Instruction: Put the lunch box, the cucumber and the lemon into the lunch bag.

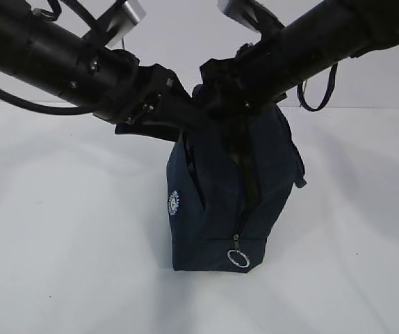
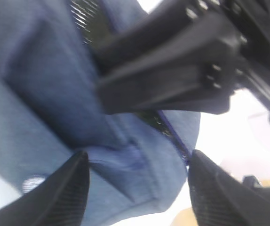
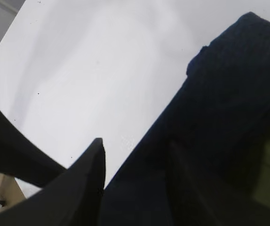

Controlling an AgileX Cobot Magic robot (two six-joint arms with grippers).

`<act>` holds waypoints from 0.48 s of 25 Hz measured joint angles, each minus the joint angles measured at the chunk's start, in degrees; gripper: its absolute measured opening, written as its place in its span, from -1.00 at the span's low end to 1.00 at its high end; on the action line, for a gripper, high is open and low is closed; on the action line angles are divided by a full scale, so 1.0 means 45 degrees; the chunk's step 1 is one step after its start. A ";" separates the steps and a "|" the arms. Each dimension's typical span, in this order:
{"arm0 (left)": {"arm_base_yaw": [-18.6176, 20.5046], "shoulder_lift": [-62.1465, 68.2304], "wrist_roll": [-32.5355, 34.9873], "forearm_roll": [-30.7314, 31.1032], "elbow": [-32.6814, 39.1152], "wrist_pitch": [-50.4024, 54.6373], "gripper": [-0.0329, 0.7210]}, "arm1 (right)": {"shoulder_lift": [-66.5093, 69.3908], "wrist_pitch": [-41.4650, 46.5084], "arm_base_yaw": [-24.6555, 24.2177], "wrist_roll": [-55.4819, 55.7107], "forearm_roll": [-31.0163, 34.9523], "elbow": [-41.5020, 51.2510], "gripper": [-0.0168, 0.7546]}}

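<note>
Exterior view: lunch bag [image 1: 227, 202] upright, contents hidden.

Both arms slant inward and meet at centre, the left claw [image 2: 137, 188] with its fingers spread apart.

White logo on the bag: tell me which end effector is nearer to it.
Left. The left end effector straddles the bag on the side bearing the logo, which lies just beyond one fingertip. The right end effector is at the bag's top, farther away.
</note>
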 joint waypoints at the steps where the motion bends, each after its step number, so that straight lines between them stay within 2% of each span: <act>1: -0.0113 0.0080 0.0000 0.0000 0.0000 0.0000 0.33 | 0.0113 0.0024 0.0000 0.0000 0.0071 0.0000 -0.06; 5: -0.0223 0.0307 -0.0063 0.0034 -0.0020 -0.0072 0.33 | 0.0328 0.0100 0.0000 0.0000 0.0336 0.0000 -0.06; 12: -0.0223 0.0326 -0.1115 0.1385 -0.0020 -0.0699 0.33 | 0.0412 0.0100 0.0000 -0.0038 0.0384 0.0000 -0.06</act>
